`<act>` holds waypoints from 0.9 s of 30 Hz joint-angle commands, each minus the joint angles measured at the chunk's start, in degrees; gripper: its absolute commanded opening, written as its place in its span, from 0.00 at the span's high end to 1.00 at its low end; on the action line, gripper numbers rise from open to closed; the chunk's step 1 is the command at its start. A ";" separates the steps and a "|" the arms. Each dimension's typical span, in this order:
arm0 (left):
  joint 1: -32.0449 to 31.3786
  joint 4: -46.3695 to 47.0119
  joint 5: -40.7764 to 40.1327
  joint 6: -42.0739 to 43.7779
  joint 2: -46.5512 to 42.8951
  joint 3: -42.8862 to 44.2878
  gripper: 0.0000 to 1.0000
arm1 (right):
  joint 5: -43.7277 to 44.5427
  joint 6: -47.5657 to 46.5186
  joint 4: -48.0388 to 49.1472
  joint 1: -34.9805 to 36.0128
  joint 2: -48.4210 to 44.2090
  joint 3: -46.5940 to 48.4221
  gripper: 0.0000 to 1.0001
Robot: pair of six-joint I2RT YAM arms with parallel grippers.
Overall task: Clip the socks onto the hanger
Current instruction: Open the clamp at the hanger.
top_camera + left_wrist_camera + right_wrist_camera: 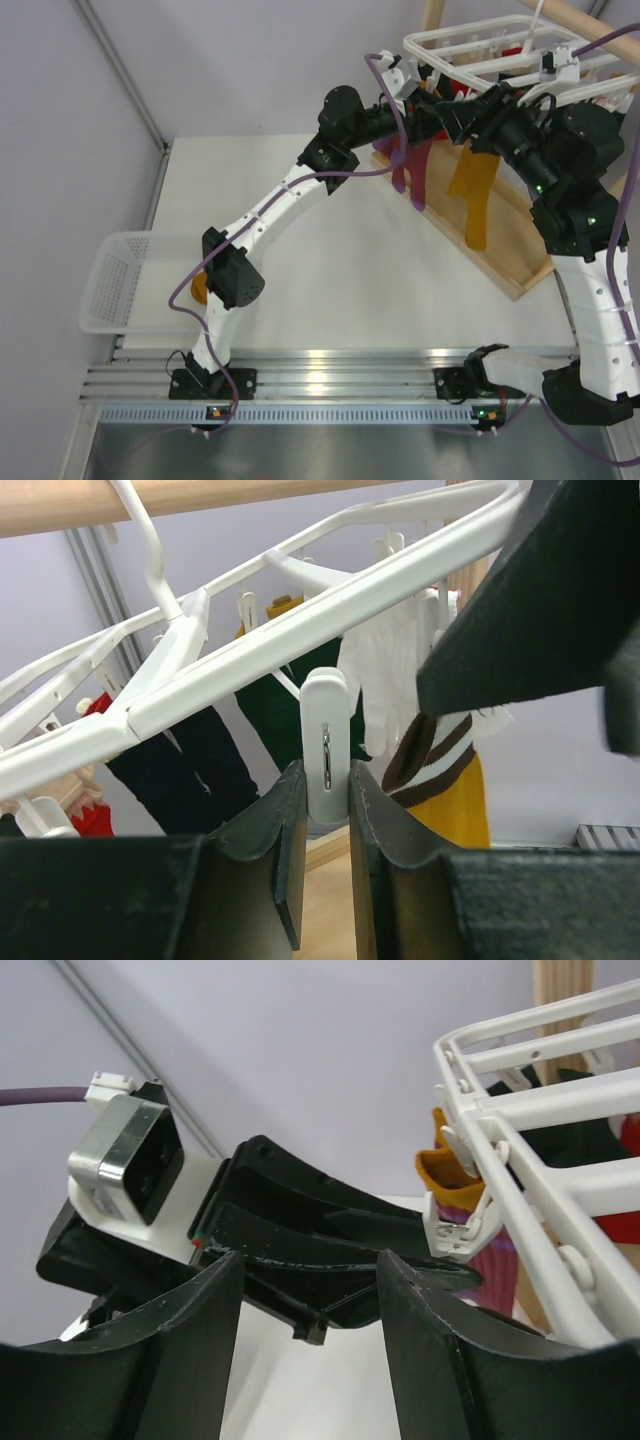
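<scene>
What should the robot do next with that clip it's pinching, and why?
Probably the left gripper should ease off the clip so it snaps shut. It pinches that clip now, the mustard sock has its cuff close by it, and the right gripper is open and holds nothing.

The left arm and right arm share one build: white moulded links between bulky black joint housings, on black bases. A purple cable loops loosely along each arm. Small green lights glow on the right arm's joints. The jaws are matte black, curved and lightly scuffed. A silver-grey wrist camera carries a white plug.
</scene>
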 commanded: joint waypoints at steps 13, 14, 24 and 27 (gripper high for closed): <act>-0.29 3.56 5.87 -2.10 -5.06 2.49 1.00 | 11.94 1.32 6.67 -0.09 -7.22 -10.95 0.39; -0.20 3.56 6.05 -2.19 -5.06 2.40 1.00 | 12.82 1.32 10.61 -0.09 -8.55 -13.49 0.39; -0.29 4.00 7.63 -3.50 -5.14 2.22 1.00 | 14.76 2.29 29.18 -0.09 -7.33 -19.93 0.39; -0.20 4.18 7.98 -4.03 -5.06 2.22 1.00 | 14.41 2.20 31.04 -0.09 -6.54 -19.24 0.39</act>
